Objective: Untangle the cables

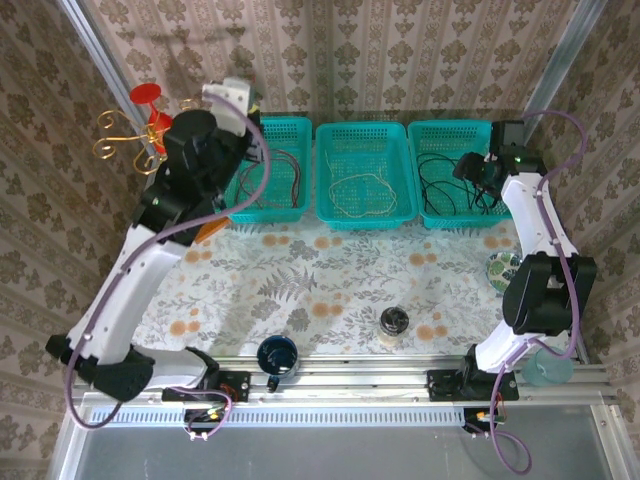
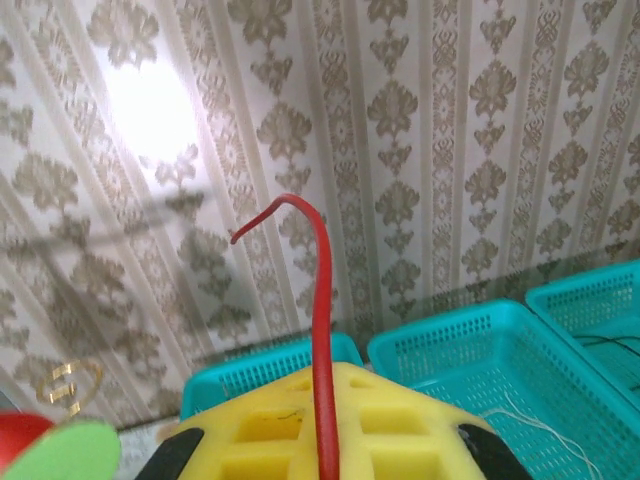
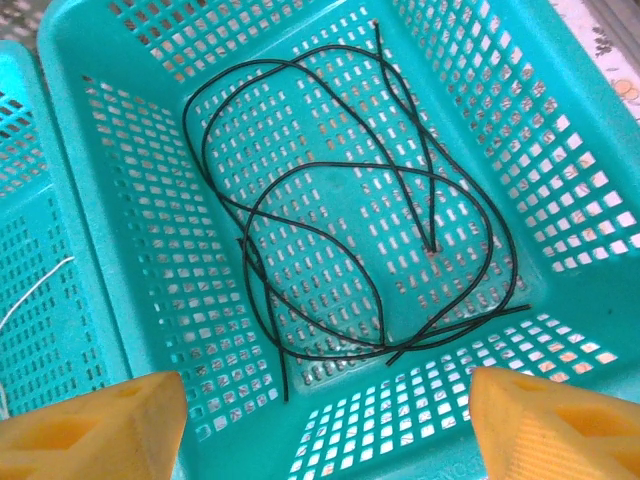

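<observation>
Red cable (image 2: pixel 321 300), cream cable (image 1: pixel 365 195), black cable (image 3: pixel 350 220): one per basket (image 1: pixel 363 127).

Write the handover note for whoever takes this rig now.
Left hand: shut on the red cable, one end sticking up past the fingers; the rest lies in the left basket.
Right hand: open, holding nothing, above the right basket.
Black cable: loose in the right basket. White cable: in the middle basket.
Done: the three colours sit apart, one per basket.
Left: probably just releasing the red cable into its basket.
</observation>
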